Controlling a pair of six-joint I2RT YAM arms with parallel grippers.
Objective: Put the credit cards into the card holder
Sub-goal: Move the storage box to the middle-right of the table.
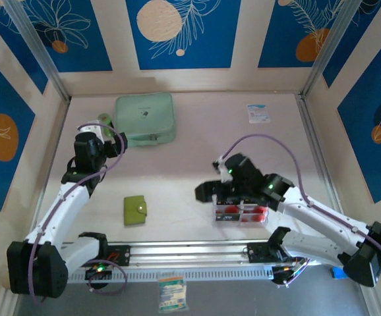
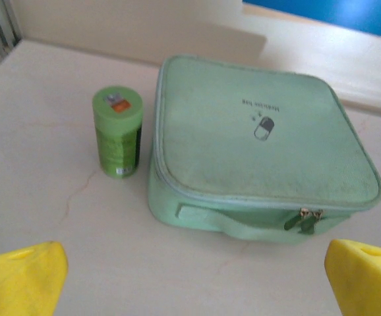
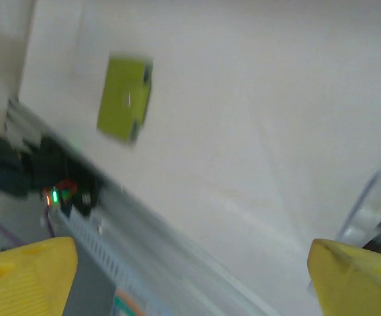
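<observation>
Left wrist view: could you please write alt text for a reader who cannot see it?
A closed mint-green zip case lies on a pale table, a green canister upright beside it. The left gripper, open, shows yellow fingertips at the bottom corners.

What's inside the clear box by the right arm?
Dark credit cards with red blobs lie in the clear box. The right arm covers its far side, so the count cannot be told.

Wallet [image 1: 135,210] is sitting with open surface [image 1: 177,171] all around; zip case [image 1: 145,119] and canister [image 2: 117,131] are crowding the far-left corner.
</observation>
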